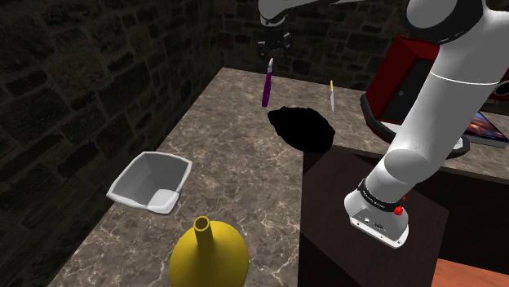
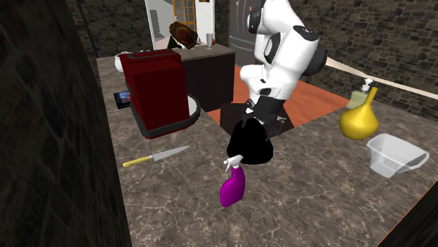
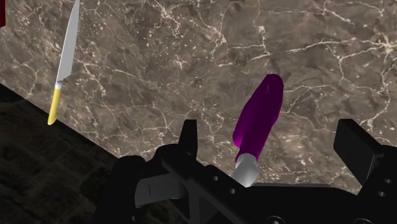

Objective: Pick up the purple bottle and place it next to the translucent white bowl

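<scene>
My two black fingers [image 3: 188, 135] stand closest to the lens, spread wide with nothing clasped. My claw [image 3: 270, 130] hangs over the purple spray bottle [image 3: 259, 114], whose pale neck points up into the gap between my fingers and touches neither. In the shoulder view my claw hovers just above the bottle's top, with a little space showing between us. The bottle stands on the brown marble counter [image 3: 191, 51], veined in white, toward that view's far end.

A knife [image 3: 63, 60] with a yellow handle and a grey blade lies flat on the counter near the bottle but apart from it. In the second exterior view it lies between the bottle and a red machine [image 2: 158, 84] on a rounded grey base. A pure black shape [image 2: 249, 144] sits on the counter between the bottle and my stand [image 1: 367, 228], from which my white arm [image 1: 440, 98] rises.

The white bowl [image 1: 137, 175], angular with sloping walls, rests well apart from the bottle, by the counter's edge at the shoulder view's left and nearer that camera. Just beside it, nearer yet, stands a round-bellied yellow vase [image 1: 208, 257] with a narrow neck. In the second exterior view the bowl is at the right with the vase just behind it, and the bottle stands well to their left.
</scene>
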You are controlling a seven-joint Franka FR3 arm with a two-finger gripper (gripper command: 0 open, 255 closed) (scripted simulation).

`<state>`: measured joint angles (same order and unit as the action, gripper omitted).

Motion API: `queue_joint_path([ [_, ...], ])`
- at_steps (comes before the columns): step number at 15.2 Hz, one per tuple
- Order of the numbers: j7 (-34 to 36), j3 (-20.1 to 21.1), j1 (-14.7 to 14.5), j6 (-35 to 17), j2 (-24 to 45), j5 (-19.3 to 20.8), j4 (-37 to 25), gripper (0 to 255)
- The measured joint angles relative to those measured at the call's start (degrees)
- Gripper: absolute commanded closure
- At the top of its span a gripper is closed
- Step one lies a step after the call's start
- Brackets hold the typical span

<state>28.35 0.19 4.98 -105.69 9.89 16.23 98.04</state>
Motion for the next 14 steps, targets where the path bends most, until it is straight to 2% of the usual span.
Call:
queue_joint_path([
  [5, 2.18, -1.29, 0.18, 2.84, 11.83, 1.71, -13.80, 0],
  [8, 2.59, -1.53, 0.33, 2.13, 13.39, 1.96, -14.57, 0],
  [14, 2.97, -1.86, 1.01, -1.74, 13.95, 2.26, -11.34, 0],
])
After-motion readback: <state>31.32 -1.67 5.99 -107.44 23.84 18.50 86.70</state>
